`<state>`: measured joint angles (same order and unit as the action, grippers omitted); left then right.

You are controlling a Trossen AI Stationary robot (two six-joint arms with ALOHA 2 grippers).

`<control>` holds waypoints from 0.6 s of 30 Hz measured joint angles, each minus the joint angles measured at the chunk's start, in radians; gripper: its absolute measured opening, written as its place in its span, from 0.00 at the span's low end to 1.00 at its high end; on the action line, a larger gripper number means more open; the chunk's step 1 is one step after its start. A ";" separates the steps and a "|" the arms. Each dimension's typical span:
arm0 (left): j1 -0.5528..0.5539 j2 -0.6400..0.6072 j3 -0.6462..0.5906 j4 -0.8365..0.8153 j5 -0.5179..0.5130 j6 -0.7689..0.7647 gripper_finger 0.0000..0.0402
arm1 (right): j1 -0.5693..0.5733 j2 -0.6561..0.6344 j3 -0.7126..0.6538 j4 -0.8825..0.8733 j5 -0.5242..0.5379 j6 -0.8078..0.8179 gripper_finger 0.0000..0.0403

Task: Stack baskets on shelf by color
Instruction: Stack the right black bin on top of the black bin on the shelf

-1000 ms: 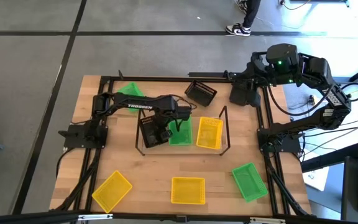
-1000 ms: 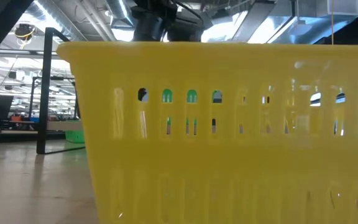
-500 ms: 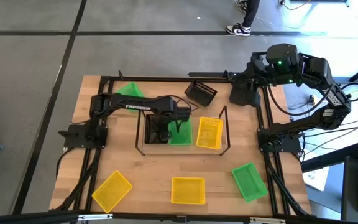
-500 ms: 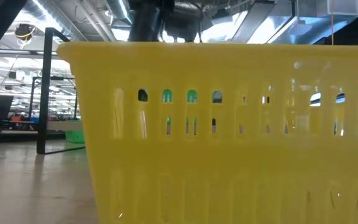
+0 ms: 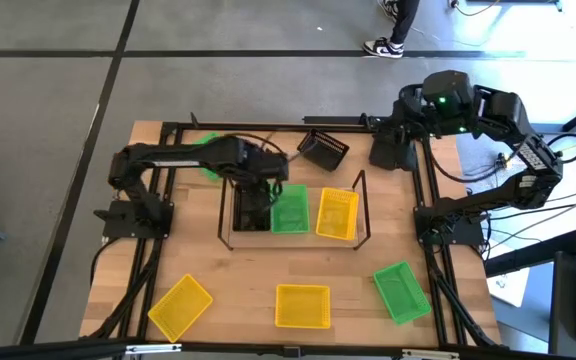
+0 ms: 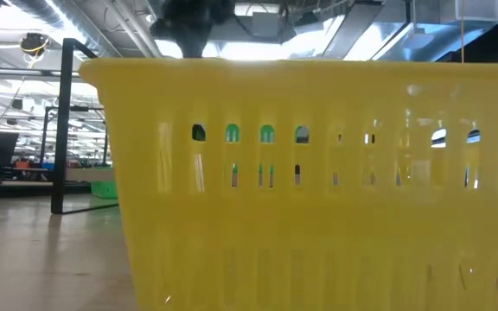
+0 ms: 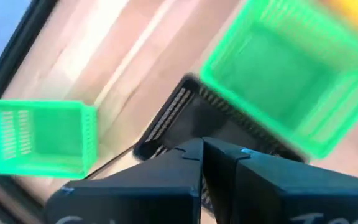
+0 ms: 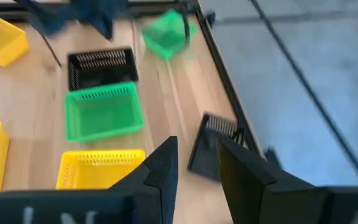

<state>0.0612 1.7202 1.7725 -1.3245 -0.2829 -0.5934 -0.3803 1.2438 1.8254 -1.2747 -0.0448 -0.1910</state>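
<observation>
shelf [image 5: 360, 212]: mid-table; black basket [image 5: 251, 205], green basket [image 5: 290, 210], yellow basket [image 5: 337, 214] side by side in it
left gripper [image 5: 268, 176]: over the black basket, fingers closed, empty
right gripper [image 8: 192, 167]: back right, jaws apart, empty
loose baskets: front edge and back
handling: probably light, thin, springy plastic; pinch one flared rim wall

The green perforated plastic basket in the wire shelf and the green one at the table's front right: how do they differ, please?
The green perforated plastic basket in the wire shelf sits square between a black basket and a yellow basket. The green basket at the table's front right lies alone on bare wood, turned askew, outside the shelf. Both are the same colour and shape, open side up.
</observation>
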 joint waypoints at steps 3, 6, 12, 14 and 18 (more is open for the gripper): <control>0.001 -0.047 0.000 0.002 -0.019 -0.055 0.00 | -0.034 0.001 -0.027 -0.037 -0.001 0.030 0.27; 0.000 -0.086 0.000 -0.006 -0.043 -0.086 0.00 | -0.047 -0.001 -0.049 -0.082 -0.005 0.036 0.27; -0.026 -0.125 0.000 -0.014 -0.089 -0.125 0.00 | -0.094 -0.004 -0.077 -0.187 0.056 0.167 0.27; -0.036 -0.135 -0.001 -0.033 -0.100 -0.136 0.00 | -0.119 -0.004 -0.096 -0.208 0.066 0.188 0.27; -0.039 -0.136 0.000 -0.030 -0.104 -0.137 0.00 | -0.184 -0.008 -0.160 -0.214 0.060 0.187 0.27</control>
<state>0.0223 1.5842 1.7728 -1.3544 -0.3870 -0.7307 -0.5640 1.2360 1.6656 -1.4885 0.0153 -0.0036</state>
